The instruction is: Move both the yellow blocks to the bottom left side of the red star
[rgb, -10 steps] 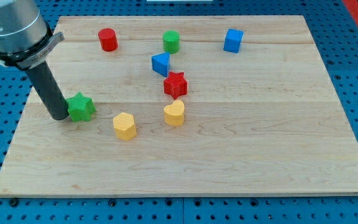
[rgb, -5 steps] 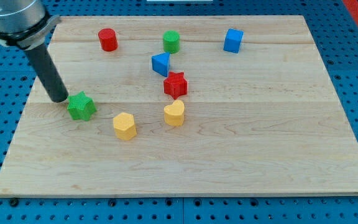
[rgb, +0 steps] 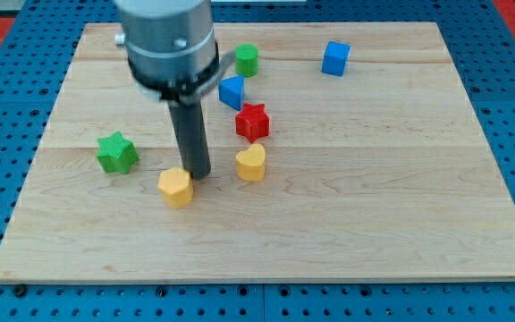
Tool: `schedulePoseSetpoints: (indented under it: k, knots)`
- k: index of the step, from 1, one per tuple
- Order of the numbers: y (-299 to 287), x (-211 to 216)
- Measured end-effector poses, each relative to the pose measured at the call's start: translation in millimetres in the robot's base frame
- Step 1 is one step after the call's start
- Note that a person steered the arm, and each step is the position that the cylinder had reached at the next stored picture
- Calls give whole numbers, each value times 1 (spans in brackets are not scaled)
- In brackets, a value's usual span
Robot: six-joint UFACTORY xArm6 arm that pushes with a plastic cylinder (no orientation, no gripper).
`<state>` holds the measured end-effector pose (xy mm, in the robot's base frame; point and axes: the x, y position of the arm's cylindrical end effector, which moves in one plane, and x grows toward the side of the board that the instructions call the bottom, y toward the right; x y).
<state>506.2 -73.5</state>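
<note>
Wooden board (rgb: 401, 206): my tip (rgb: 197, 173) jumped from green star block (rgb: 116, 153) to yellow hexagonal block (rgb: 175, 188), touching it (no gripper, bare rod); red star block (rgb: 252, 122) up-right, yellow heart block (rgb: 250, 164) already below it.

Yellow hexagon block (rgb: 175, 187), yellow heart block (rgb: 250, 164), red star (rgb: 252, 122) above heart

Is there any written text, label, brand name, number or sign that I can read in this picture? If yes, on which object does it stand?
None: no readable text, number or sign appears anywhere.
The wooden board, the blocks, such as the red star and the blue cube, and the arm above my tip carry no markings.
</note>
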Motion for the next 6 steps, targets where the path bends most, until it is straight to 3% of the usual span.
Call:
schedulePoseSetpoints:
  k: [1,2,3,4,5,6]
  knots:
    - [52,27]
    - [111,12]
    - [108,-32]
    - [53,-38]
    - [64,-40]
    - [134,-66]
